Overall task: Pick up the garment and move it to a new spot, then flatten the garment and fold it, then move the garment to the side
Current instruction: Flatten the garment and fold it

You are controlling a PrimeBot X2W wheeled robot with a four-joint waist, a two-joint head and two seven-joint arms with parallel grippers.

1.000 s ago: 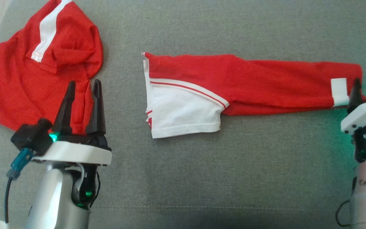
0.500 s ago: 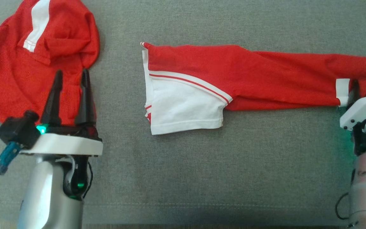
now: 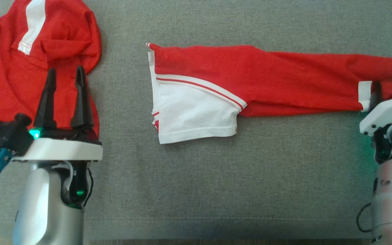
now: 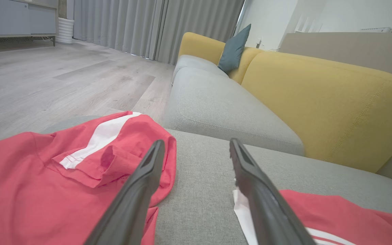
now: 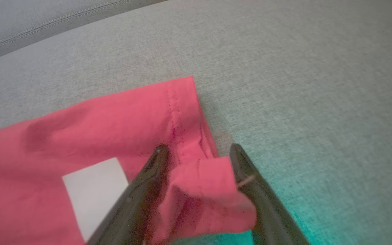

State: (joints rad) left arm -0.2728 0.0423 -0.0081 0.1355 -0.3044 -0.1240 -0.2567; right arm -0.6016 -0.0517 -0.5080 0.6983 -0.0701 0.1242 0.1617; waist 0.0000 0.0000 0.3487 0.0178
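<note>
Red-and-white garment [image 3: 267, 80]: long strip on grey sofa cushion [image 3: 216, 187]; right gripper [image 5: 199, 147] wide, straddling its right-end hem, likely to grip it; left gripper [image 3: 65, 68] wide, empty, beyond its left end.

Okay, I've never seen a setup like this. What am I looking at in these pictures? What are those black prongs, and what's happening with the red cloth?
This is a two-armed robot folding clothes on a grey cushion. The overhead picture comes from a camera on its head. The other two come from cameras on its wrists, looking along the fingers. The black prongs are those fingers: each pair is a gripper. The left gripper is open and holds nothing, by the edge of a crumpled garment. The right gripper has its fingers on either side of a bunched corner of the long garment, but they stand apart, so no firm grip shows. Behind is a yellow sofa.
</note>
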